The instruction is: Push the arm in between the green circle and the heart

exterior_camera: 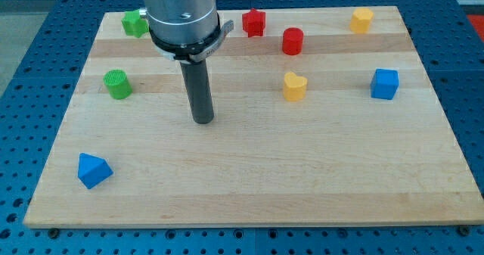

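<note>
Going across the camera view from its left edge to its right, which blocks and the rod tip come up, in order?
Blue triangle → green circle → green star → my tip → red star → red cylinder, directly above the yellow heart → yellow block → blue cube.

On board (pixel 249 179): 8 blocks. 2 green: circle (pixel 117 84), star (pixel 135 23). 2 red: star (pixel 254 22), cylinder (pixel 293 41). 2 yellow: heart (pixel 294 86), hexagon (pixel 362 20). 2 blue: cube (pixel 384 84), triangle (pixel 93 170).
</note>
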{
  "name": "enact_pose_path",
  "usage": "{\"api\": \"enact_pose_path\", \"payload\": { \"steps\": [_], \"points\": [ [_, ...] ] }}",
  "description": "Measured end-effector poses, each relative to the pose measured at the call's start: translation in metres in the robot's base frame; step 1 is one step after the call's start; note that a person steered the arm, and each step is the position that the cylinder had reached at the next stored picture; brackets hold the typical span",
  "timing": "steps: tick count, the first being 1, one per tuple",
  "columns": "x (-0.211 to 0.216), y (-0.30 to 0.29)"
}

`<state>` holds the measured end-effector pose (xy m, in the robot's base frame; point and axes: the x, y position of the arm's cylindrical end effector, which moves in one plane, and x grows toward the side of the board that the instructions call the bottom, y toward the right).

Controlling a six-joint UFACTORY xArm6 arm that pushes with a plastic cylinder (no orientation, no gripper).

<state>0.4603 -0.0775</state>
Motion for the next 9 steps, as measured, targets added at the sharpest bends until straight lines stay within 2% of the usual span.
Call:
{"api": "enact_pose_path", "payload": {
  "steps": [6, 7, 9],
  "points": [
    [-0.033, 0.000],
    [-0.052, 0.007],
    [-0.080, 0.060]
  ]
}}
